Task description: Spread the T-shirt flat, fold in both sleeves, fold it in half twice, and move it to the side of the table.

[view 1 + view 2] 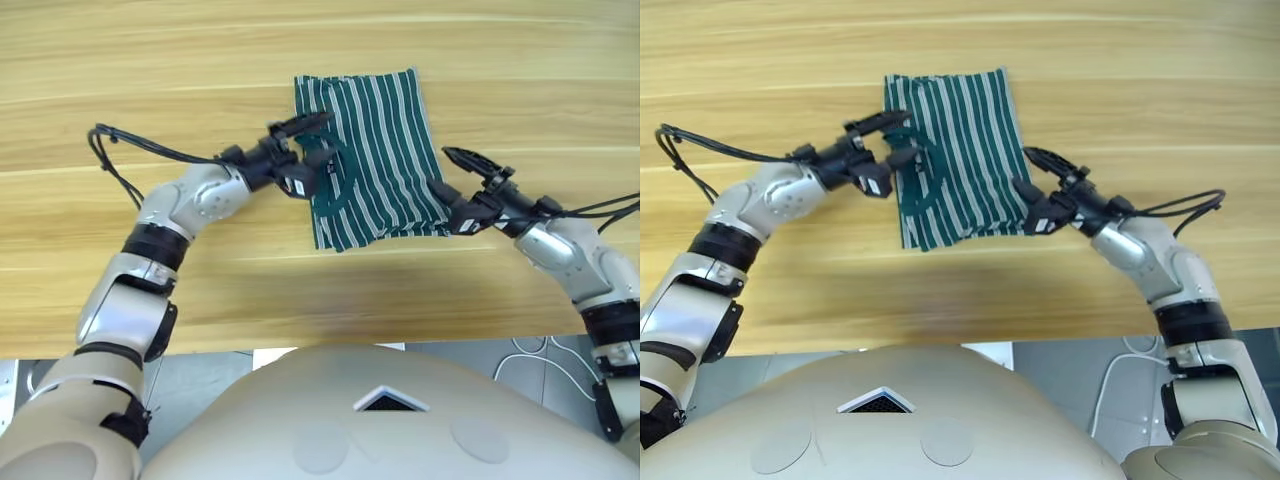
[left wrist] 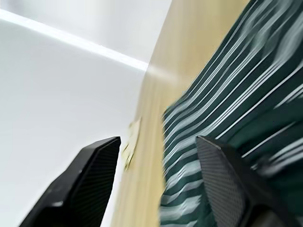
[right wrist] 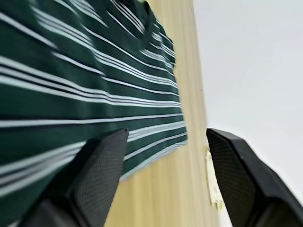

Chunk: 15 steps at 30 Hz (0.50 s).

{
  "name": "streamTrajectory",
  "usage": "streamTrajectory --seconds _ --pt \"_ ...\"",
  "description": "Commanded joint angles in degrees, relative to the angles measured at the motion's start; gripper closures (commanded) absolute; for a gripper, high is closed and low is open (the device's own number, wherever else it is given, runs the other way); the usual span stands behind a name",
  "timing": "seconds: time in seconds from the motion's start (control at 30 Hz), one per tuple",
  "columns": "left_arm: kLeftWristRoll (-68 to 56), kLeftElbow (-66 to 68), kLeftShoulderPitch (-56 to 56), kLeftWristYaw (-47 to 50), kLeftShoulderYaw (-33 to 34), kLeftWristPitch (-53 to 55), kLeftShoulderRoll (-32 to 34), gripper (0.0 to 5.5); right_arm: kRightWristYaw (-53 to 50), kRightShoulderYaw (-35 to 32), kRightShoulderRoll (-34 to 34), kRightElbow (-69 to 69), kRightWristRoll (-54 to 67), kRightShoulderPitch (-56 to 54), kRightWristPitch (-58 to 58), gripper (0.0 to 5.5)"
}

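A dark green T-shirt (image 1: 375, 140) with white stripes lies on the wooden table (image 1: 150, 60), folded into a narrow upright rectangle with the collar showing on its left half. My left gripper (image 1: 312, 145) is open at the shirt's left edge beside the collar. Both of its fingertips are over the cloth. At the shirt's lower right edge my right gripper (image 1: 443, 170) stands open too. One of its fingers (image 3: 94, 165) is above the striped cloth and the other beyond the hem.
Bare wood surrounds the shirt on every side, widest to the left and to the right. The table's near edge (image 1: 250, 345) runs beneath both arms. A black cable loop (image 1: 100, 140) hangs off the left forearm.
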Motion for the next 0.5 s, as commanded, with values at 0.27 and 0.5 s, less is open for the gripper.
streamTrajectory --seconds 0.27,0.5 --pt "-14.2 -6.3 7.7 -14.9 -7.6 -6.7 1.8 2.55 7.3 4.3 3.3 2.5 3.6 2.2 0.2 2.45" --pt "-10.1 -0.3 6.6 -15.7 -6.6 -3.8 2.8 2.55 8.1 7.0 4.3 6.4 2.7 2.4 -0.3 2.45"
